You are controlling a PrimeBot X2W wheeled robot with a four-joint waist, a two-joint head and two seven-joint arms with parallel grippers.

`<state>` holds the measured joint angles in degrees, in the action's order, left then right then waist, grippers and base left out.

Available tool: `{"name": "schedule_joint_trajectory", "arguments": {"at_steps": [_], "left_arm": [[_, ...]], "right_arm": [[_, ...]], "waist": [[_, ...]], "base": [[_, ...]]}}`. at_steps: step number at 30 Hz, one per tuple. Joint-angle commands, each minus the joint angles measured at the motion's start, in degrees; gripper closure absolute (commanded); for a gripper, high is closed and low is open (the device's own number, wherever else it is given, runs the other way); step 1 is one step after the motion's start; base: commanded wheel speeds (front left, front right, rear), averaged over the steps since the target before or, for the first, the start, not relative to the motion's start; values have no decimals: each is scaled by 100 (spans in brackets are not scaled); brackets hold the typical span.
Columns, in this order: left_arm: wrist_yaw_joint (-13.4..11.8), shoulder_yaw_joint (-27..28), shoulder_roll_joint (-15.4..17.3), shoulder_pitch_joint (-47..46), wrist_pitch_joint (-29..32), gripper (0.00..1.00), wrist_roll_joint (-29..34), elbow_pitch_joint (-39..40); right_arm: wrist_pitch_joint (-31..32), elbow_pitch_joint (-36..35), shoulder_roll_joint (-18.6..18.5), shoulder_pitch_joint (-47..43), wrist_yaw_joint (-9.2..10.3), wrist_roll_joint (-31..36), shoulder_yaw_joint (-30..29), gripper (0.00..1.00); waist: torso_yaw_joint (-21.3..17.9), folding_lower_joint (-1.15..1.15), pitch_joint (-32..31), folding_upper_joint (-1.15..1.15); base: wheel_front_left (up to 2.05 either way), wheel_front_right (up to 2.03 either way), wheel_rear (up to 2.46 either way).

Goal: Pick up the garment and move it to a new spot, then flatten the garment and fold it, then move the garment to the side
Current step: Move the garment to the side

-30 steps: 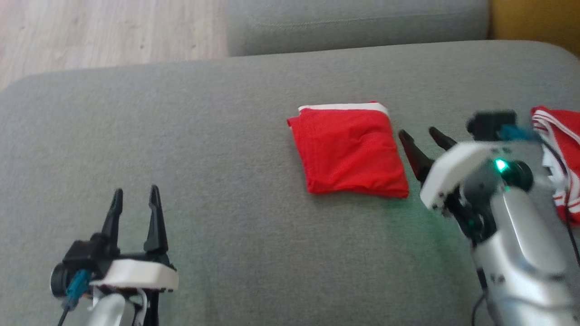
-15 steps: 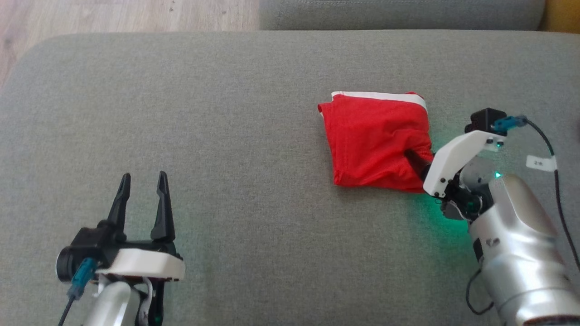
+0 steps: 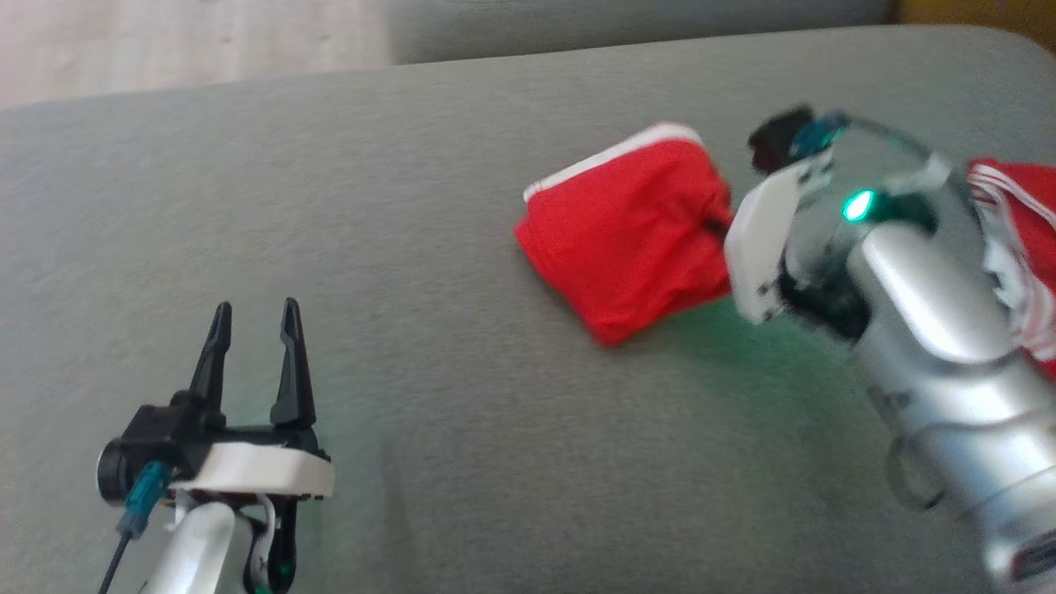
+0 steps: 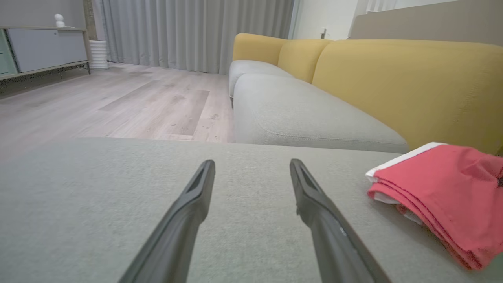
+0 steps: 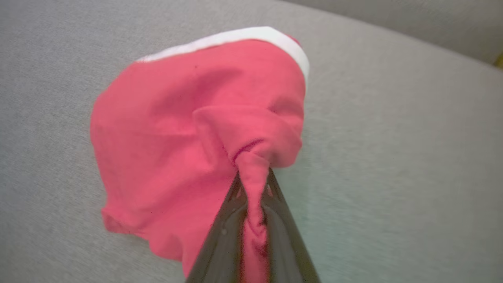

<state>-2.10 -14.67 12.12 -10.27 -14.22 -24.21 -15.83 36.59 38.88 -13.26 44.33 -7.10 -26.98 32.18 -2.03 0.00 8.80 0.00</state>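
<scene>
While the right end effector [image 5: 253, 177] pinches one folded garment [image 3: 627, 239], the left end effector [image 3: 252, 318] gapes. A second garment [image 3: 1019, 214] shares the grey sofa [image 3: 412, 206], wooden floor [image 4: 118, 102] beyond.

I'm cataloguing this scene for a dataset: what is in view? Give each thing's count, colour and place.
folded garment: one, red with a white band, on the near cushion, right of centre
second garment: one, red with white stripes, at the head view's right edge
near cushion: one, grey, under both hands
far cushion: one, grey, beyond the near one
sofa backs: several, yellow, behind the far cushion
floor: one, pale wood, beside the sofa
curtains: grey, count unclear, along the far wall
cabinet: one, pale grey, far left of the room
left hand: one, dark fingers, open over bare cushion
right hand: one, dark fingers, shut on a pinch of the folded garment
</scene>
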Motion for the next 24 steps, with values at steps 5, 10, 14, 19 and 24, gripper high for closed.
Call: {"name": "schedule_joint_trajectory", "arguments": {"at_steps": [5, 10, 14, 19, 24], "left_arm": [[-48, 259, 122, -252, -60, 0, -20, 304], [-31, 230, 169, -390, -55, 0, 24, 368], [-22, 189, 247, -509, 15, 0, 74, 428], [-11, 138, 356, -663, 141, 0, 137, 539], [-10, 112, 438, -768, 212, 0, 171, 630]], "right_arm": [[242, -1138, -1093, 556, -39, -636, 831, 100], [209, -1498, -2107, 836, -39, -809, 1401, 100], [-162, -1336, -2639, 1045, -39, -714, 1579, 100], [-706, -832, -3108, 1292, -39, -414, 1738, 100], [-979, -182, -3278, 1343, -39, -227, 1641, 100]], "waist": [[-748, 0, 118, 0], [-1186, 0, 329, 0], [-1410, 0, 551, 0], [-1539, 0, 842, 0], [-1570, 0, 1025, 0]], "base": [[0, 0, 0], [0, 0, 0], [0, 0, 0], [0, 0, 0], [0, 0, 0]]}}
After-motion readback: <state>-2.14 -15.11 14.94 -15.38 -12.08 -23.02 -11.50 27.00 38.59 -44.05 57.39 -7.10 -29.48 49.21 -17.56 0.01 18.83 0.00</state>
